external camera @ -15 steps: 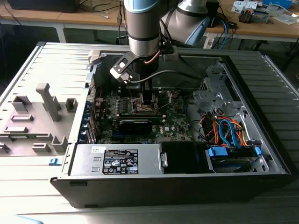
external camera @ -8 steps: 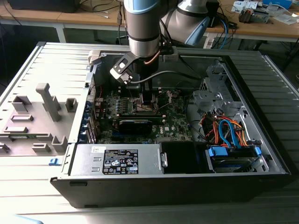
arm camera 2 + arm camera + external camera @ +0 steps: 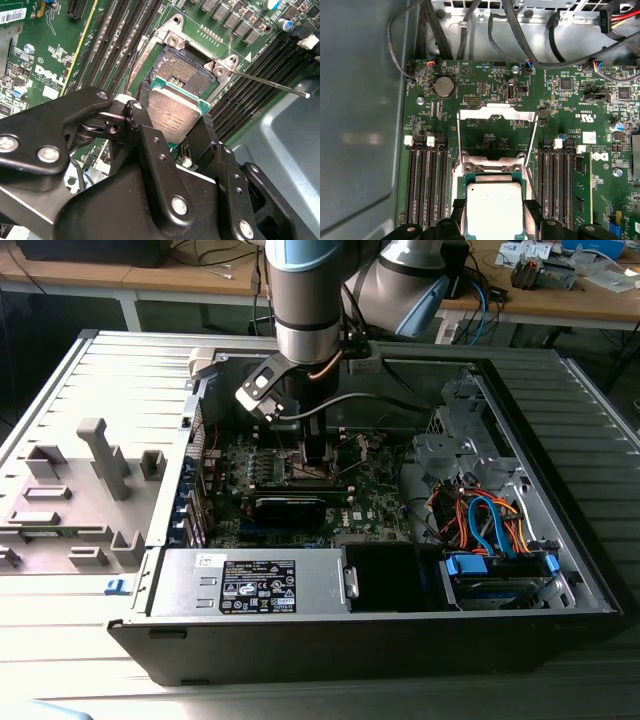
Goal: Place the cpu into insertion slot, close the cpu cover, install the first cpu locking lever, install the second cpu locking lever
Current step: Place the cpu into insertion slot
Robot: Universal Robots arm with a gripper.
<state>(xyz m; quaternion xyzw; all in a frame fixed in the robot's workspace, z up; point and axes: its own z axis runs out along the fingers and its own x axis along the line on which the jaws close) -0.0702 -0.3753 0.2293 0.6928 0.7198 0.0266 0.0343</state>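
Observation:
My gripper (image 3: 175,120) is shut on the cpu (image 3: 172,112), a silvery square chip with a green edge, one black finger on each of two opposite sides. The cpu hangs slightly tilted just above the insertion slot (image 3: 182,70), covering part of its dark centre. In the first wrist view the cpu (image 3: 494,207) sits between the fingertips (image 3: 458,209), over the slot's silver rim (image 3: 490,164). The cpu cover (image 3: 495,115) stands swung open beyond the slot. Thin locking levers (image 3: 535,145) (image 3: 265,82) stick out, raised. In the exterior view the gripper (image 3: 318,455) reaches down into the computer case onto the green board (image 3: 375,495).
Black memory slots (image 3: 427,180) flank the socket on both sides. Black cables (image 3: 470,30) hang near the case wall. A power supply (image 3: 255,582) and a drive bay with blue and orange cables (image 3: 490,530) line the case front. A grey fixture tray (image 3: 70,500) lies at the exterior view's left.

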